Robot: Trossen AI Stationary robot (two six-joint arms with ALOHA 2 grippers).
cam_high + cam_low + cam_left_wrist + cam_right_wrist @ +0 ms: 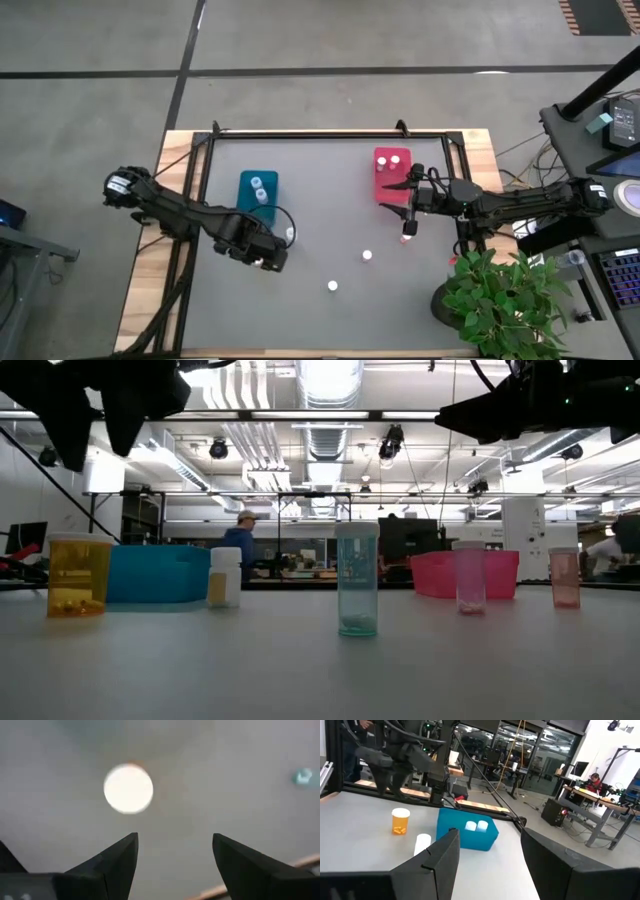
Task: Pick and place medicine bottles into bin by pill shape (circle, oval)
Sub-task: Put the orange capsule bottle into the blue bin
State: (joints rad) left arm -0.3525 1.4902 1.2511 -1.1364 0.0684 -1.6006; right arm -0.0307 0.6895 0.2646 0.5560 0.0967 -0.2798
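Small white-capped medicine bottles stand upright on the grey table. My left gripper (263, 257) is open and points down above one with an orange tint; its white cap (128, 788) lies just ahead of the fingertips (175, 855), untouched. A white bottle (290, 233) stands beside that gripper. Three more stand at the middle right (408, 236), (367, 256), (332, 286). The teal bin (258, 192) and the red bin (392, 172) each hold two bottles. My right gripper (405, 190) is open and empty, raised at the red bin's near side, facing the teal bin (470, 834).
A black frame runs along the table's far and side edges (330, 134). A potted plant (500, 300) stands at the near right corner. In the low view the bottles stand in a row: orange (78, 575), white (225, 577), teal (357, 580), and two pink (468, 577).
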